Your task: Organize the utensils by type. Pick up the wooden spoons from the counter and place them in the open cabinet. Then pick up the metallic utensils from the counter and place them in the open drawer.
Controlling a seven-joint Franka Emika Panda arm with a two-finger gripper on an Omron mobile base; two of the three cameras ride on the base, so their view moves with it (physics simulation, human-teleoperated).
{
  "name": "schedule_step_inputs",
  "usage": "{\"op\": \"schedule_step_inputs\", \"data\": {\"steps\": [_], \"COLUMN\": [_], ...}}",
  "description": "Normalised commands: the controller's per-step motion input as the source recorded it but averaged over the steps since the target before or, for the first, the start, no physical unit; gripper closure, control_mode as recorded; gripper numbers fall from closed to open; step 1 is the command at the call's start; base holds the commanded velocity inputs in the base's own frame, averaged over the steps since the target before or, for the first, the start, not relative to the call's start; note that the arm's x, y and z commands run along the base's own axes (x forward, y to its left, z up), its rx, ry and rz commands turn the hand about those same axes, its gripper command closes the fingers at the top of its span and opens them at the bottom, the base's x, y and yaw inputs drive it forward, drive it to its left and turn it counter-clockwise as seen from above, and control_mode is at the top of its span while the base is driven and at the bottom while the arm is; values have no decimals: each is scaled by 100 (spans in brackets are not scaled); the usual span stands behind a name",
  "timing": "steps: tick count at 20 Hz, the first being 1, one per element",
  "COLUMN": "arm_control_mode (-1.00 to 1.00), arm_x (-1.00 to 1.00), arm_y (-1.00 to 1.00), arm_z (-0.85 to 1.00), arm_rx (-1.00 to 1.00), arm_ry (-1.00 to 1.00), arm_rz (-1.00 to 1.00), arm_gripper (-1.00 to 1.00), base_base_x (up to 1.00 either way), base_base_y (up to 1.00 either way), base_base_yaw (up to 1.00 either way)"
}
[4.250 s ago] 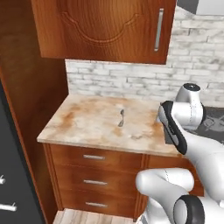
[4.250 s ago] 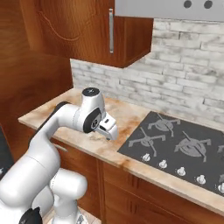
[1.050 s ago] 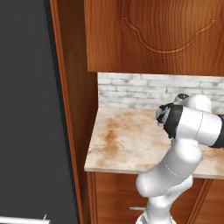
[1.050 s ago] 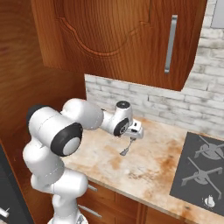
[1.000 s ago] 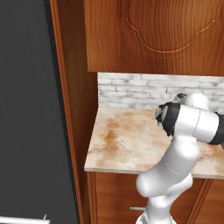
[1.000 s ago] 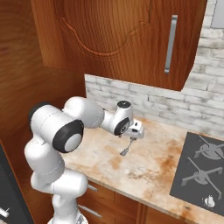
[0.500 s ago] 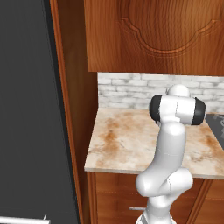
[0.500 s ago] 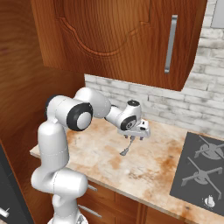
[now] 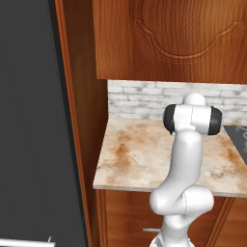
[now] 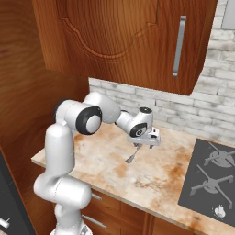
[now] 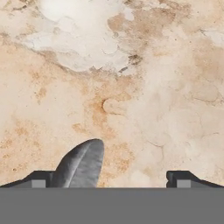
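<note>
In the left base view, the arm [image 9: 185, 159] stands in front of the counter [image 9: 129, 153] and blocks your sight of its own hand. You cannot read anything about the utensils there. At the right edge of that view a dark corner of the cooktop [image 9: 239, 135] is cut off by the frame.

In the right base view, look just left of the gripper [image 10: 146, 139]. A small dark metal spoon [image 10: 132, 155] lies on the counter [image 10: 156, 180] directly under the hand. Its long axis runs on a slant, with the lower end pointing toward the front-left of the counter and the upper end running up under the gripper, where you lose it. It is too small here to tell bowl from handle. The cooktop [image 10: 210, 180] sits well apart to the right.

In the hand view, the left fingertip [image 11: 37, 180] shows first, then the spoon's grey bowl [image 11: 81, 165] just beside it. The bowl's rounded tip points up and slightly right, and the rest is cut off at the bottom. You cannot tell whether the bowl touches that fingertip. The right fingertip [image 11: 181, 179] stands well away from the bowl, with bare counter [image 11: 153, 87] between them. The fingers are spread wide and grip nothing.
</note>
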Motion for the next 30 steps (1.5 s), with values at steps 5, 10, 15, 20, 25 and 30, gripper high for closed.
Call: {"op": "schedule_step_inputs", "data": {"steps": [5, 10, 15, 20, 25, 30], "arm_control_mode": [-100, -100, -100, -100, -100, -100], "arm_x": [0, -3, 4, -1, -4, -18], "arm_y": [15, 25, 12, 7, 5, 6], "arm_z": [-6, -7, -17, -28, -22, -11], "arm_rx": [0, 0, 0, 0, 0, 0], "arm_ry": [0, 0, 0, 0, 0, 0], "arm_rz": [0, 0, 0, 0, 0, 0], "arm_gripper": [-100, -100, -100, 100, 100, 100], "base_base_x": [0, 0, 0, 0, 0, 0], "base_base_y": [0, 0, 0, 0, 0, 0], "base_base_yaw": [0, 0, 0, 0, 0, 0]}}
